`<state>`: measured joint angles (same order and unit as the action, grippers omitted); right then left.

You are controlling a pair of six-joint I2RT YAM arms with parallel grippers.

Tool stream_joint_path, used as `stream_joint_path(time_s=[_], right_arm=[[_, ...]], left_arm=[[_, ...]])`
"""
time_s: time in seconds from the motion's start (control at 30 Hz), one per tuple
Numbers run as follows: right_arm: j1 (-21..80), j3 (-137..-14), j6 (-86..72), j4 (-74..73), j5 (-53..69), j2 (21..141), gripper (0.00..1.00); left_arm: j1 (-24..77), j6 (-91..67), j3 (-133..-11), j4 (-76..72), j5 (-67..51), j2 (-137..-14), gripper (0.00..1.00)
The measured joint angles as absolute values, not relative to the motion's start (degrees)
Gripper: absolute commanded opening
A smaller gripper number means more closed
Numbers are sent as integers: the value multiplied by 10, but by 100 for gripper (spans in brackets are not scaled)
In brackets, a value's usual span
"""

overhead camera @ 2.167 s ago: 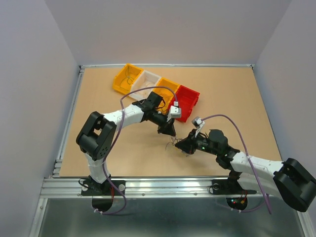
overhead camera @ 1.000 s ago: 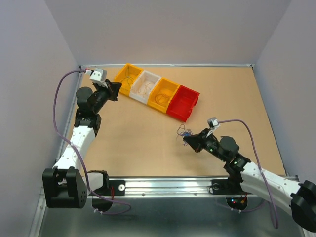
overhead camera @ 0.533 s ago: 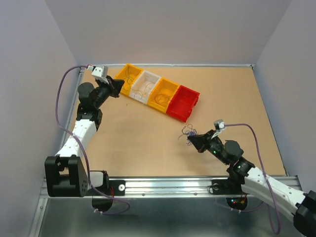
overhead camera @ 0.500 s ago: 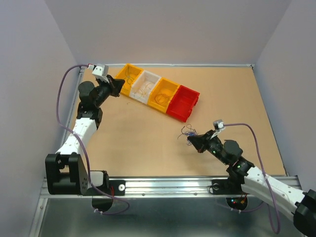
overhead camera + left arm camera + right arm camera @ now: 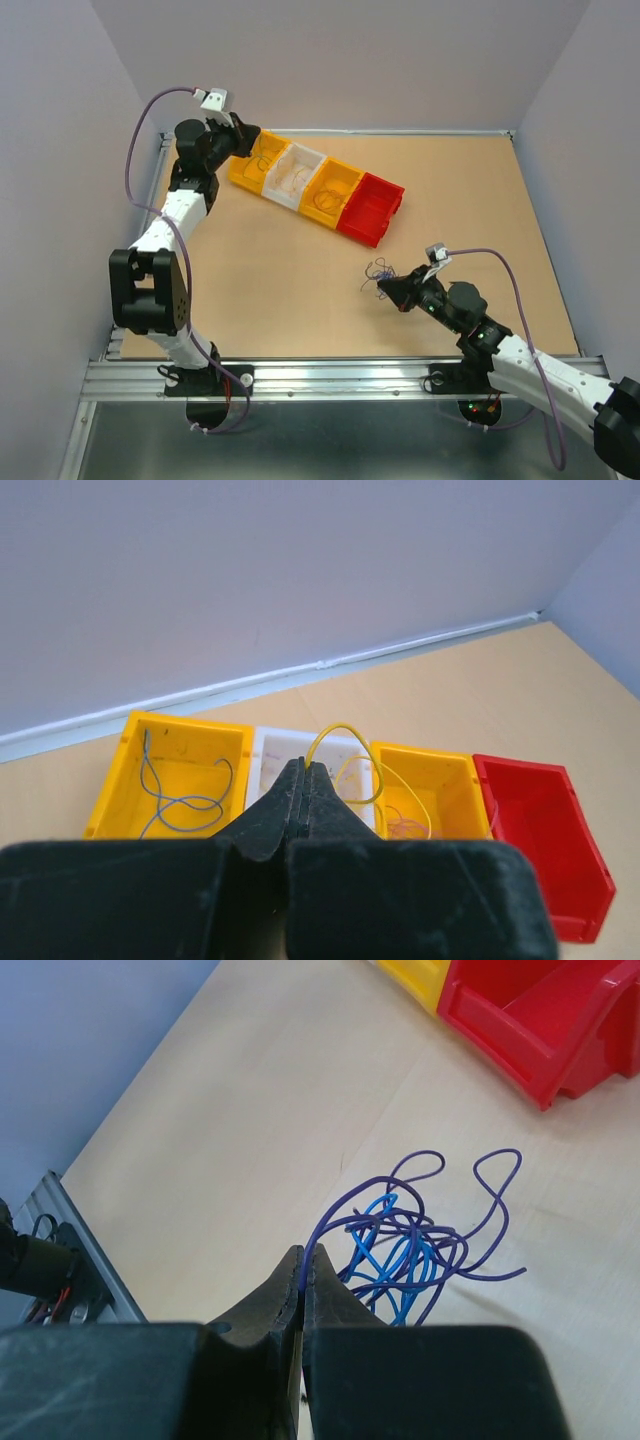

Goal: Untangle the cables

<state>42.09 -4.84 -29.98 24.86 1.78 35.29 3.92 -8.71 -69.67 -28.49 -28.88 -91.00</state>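
Observation:
A small tangle of blue and purple wires [image 5: 430,1235] is held up over the table right of centre, also seen from above [image 5: 379,274]. My right gripper [image 5: 304,1253] is shut on a purple wire of that bunch and sits at its near side [image 5: 388,290]. My left gripper [image 5: 304,765] is shut on a yellow wire [image 5: 362,755] that loops out above the bins. From above it is at the far left [image 5: 243,143], over the left yellow bin [image 5: 250,172].
Four bins stand in a row at the back: yellow [image 5: 130,780] holding a blue-grey wire, white [image 5: 266,752], yellow [image 5: 450,780] holding purple wire, and red [image 5: 545,830]. The back wall runs right behind them.
My left arm has swung up and back, carrying the yellow wire from the middle of the table to above the left bin. My right gripper has stayed by the tangle, still shut on the purple wire.

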Motion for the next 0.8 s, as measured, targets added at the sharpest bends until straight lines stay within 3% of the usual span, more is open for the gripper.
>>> stream_joint_path(time_s=[0.23, 0.47, 0.8], right_arm=[[421, -48, -300, 249, 22, 344, 1], [421, -48, -300, 248, 22, 341, 1], [421, -49, -300, 247, 21, 367, 1]], left_arm=[[82, -34, -784, -240, -221, -1033, 0], [129, 57, -917, -101, -152, -1190, 0], [147, 127, -971, 35, -129, -1236, 0]])
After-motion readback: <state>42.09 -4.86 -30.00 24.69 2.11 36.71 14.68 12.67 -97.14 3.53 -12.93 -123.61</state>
